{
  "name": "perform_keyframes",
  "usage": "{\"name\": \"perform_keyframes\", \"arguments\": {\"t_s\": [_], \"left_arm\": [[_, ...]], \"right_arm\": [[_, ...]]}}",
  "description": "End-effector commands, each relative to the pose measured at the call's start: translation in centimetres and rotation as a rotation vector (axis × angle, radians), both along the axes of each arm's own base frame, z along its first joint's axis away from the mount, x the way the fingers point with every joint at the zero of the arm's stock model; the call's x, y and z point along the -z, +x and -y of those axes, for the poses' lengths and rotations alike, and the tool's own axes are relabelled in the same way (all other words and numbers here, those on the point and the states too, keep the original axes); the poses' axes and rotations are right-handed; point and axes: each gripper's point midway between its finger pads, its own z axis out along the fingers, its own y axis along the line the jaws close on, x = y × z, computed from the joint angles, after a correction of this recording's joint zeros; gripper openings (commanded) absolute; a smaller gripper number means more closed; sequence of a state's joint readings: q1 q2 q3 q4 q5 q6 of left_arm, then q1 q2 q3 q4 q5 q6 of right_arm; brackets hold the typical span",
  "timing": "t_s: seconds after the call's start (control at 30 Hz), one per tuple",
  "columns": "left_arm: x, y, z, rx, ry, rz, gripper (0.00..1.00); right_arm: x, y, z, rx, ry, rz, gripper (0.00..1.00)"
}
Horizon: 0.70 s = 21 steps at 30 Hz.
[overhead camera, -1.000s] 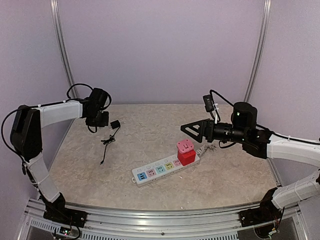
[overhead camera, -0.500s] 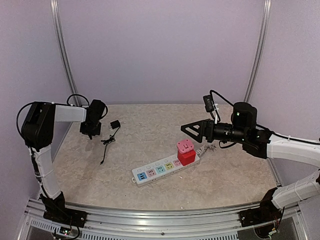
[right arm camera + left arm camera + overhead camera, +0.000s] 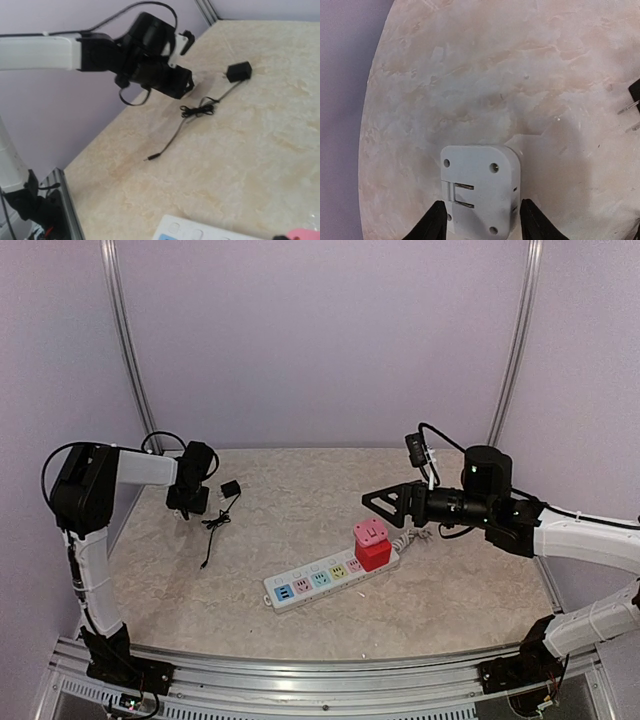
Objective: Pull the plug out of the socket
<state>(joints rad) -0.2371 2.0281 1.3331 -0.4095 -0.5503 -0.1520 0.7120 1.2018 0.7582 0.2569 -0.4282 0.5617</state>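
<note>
Clearly, the red plug [image 3: 371,543] stands in the right end of the socket [image 3: 320,578] on the worktop [image 3: 300,500]. It seems stiff and light, so grip its flat sides; the socket may lift too. Near it hovers the right hand [image 3: 372,498], which is wide open; the left hand [image 3: 481,205] clamps a white square piece [image 3: 482,190].

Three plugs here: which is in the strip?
The red plug at the strip's right end. The black plug lies loose; the white plug sits between the left gripper's fingers.
</note>
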Motion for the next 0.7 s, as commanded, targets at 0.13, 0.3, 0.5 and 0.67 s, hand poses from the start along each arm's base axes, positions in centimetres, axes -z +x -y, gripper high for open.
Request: {"name": "perform_keyframes", "arguments": {"t_s": [0.13, 0.3, 0.5, 0.67], "left_arm": [[-4.4, 0.9, 6.8, 0.221, -0.167, 0.096, 0.70], [-9.1, -1.3, 15.3, 0.485, -0.350, 0.173, 0.74], [-14.3, -7.5, 26.5, 0.876, -0.789, 0.170, 0.74], [-16.4, -10.4, 31.4, 1.032, -1.025, 0.136, 0.70]], "right_arm": [[1.8, 0.9, 1.0, 0.054, -0.102, -0.012, 0.96], [3.4, 0.9, 1.9, 0.087, -0.164, -0.025, 0.96], [7.1, 1.2, 3.1, 0.136, -0.270, -0.072, 0.95], [9.9, 1.0, 3.5, 0.148, -0.283, -0.115, 0.93]]}}
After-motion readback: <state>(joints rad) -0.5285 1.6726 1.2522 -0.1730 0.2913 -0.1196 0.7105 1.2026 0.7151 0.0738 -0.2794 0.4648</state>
